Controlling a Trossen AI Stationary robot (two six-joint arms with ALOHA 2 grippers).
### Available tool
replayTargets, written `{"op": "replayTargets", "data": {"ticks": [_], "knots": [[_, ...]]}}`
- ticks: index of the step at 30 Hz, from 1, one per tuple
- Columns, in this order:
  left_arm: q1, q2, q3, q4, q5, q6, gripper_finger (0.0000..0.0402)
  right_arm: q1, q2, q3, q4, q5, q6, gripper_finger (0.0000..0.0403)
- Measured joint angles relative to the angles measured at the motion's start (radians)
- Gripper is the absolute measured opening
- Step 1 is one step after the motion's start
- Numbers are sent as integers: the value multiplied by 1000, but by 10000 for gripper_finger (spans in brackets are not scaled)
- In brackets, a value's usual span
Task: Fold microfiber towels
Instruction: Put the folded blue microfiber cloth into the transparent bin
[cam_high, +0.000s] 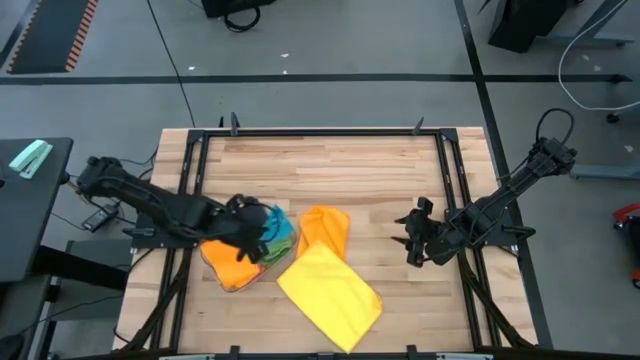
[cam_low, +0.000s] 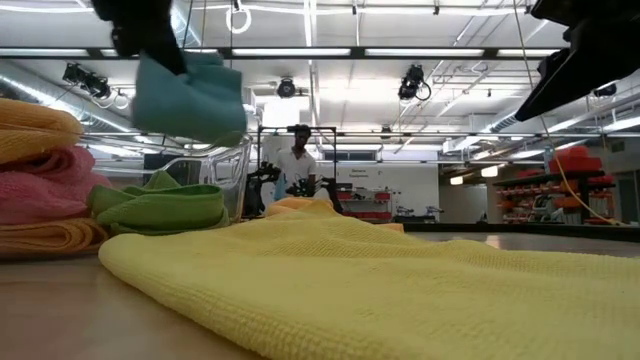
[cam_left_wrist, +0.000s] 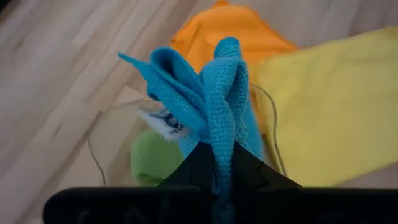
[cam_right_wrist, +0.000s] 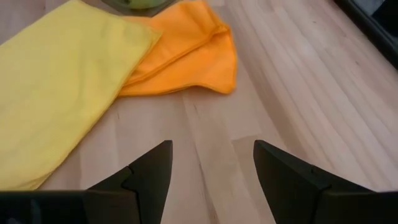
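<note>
The table (cam_high: 330, 160) is made of light wooden planks with visible grain and a dark metal frame around it. Near the front edge, a little left of the middle, a yellow towel (cam_high: 330, 290) lies flat and spread out, roughly a rectangle set at a diagonal; its surface shows a fine woven, slightly fuzzy texture in the low view. An orange towel (cam_high: 325, 230) lies just behind it, folded flat, and the yellow one covers one of its edges.

Toward the left edge stands a clear plastic tray (cam_left_wrist: 102, 134) with rounded, thin walls. In it lie more soft cloths: a green towel (cam_low: 160, 208) that is folded and rolled, and beside it a stack of pink and orange folded towels (cam_low: 40, 180), piled with thick rounded edges.

The left gripper (cam_high: 250, 228) is stretched from the left side over the tray, with its arm low and almost level. Its fingers are pressed together on a blue towel (cam_left_wrist: 205, 99), which is lifted above the tray and hangs bunched in loose pleats, with a small white label showing.

The right gripper (cam_right_wrist: 211, 168) reaches in from the right edge, with the arm bent at the elbow, above bare wood well apart from the orange towel. Its two dark, pointed fingers (cam_right_wrist: 149, 171) stand wide and hold nothing.
</note>
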Motion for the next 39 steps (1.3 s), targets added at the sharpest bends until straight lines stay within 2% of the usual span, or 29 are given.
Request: {"op": "replayTargets", "data": {"ticks": [4,8,15,19,25,32,39], "knots": [[-34,-105,-97,60,-12,-105,25,0,0,0,0,29,-10,232],[-51,-163,-218,224,-11,-177,25,0,0,0,0,45,-17,232],[-56,-168,-385,374,30,-306,25,0,0,0,-3,56,-29,232],[-56,-169,-467,557,33,-310,25,0,0,0,-3,63,-31,232],[-54,-138,-547,547,23,-390,27,0,0,0,-3,64,-30,232],[-54,-127,-560,555,8,-331,85,0,0,0,-2,69,-29,232],[-54,-127,-532,531,5,-272,188,0,0,0,-1,72,-29,232]]}}
